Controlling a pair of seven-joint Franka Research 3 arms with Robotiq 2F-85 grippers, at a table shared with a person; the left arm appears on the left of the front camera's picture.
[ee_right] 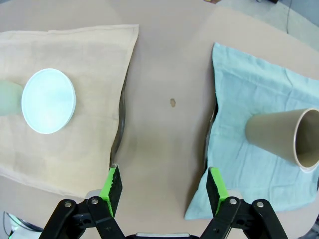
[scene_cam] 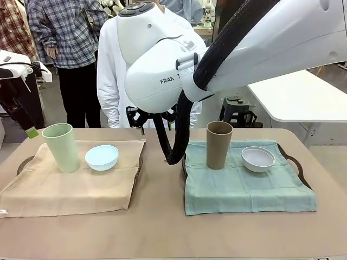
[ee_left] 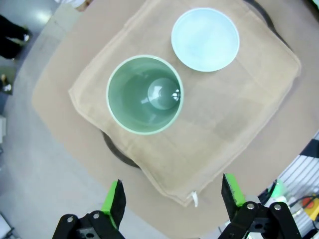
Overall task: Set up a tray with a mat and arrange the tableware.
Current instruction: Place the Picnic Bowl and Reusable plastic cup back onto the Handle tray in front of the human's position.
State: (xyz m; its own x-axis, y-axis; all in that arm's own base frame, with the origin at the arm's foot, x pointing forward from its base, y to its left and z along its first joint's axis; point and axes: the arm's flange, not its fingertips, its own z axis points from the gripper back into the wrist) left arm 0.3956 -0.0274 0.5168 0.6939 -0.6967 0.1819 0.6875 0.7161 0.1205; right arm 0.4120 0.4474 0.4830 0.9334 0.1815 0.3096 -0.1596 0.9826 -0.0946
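The pale green cup (scene_cam: 60,146) stood upright on the beige mat (scene_cam: 70,181) at the left of the table (scene_cam: 162,216), with the light blue bowl (scene_cam: 102,157) just beside it on its right, the two apart. That mat covered a dark tray (scene_cam: 24,161) whose handle showed at the far left edge. On the right side, the brown cup (scene_cam: 218,144) stood upright on the teal mat (scene_cam: 244,187), and the white bowl (scene_cam: 258,158) sat near it to the right, not touching. The teal mat lay over a second dark tray (scene_cam: 295,162), its handle showing at the right.

From the left wrist camera, the left gripper (ee_left: 172,196) hung above the near edge of the beige mat, its green-padded fingers (ee_left: 114,196) spread wide apart with nothing between them; the green cup and blue bowl lay below and beyond it. From the right wrist camera, the right gripper (ee_right: 164,186) hovered over the bare table strip between the two mats, its fingers (ee_right: 112,184) also apart and holding nothing. A small brown spot (ee_right: 172,102) marked the table there.

A person in a white coat (scene_cam: 111,70) stood at the far side, behind the big white arm (scene_cam: 227,49).
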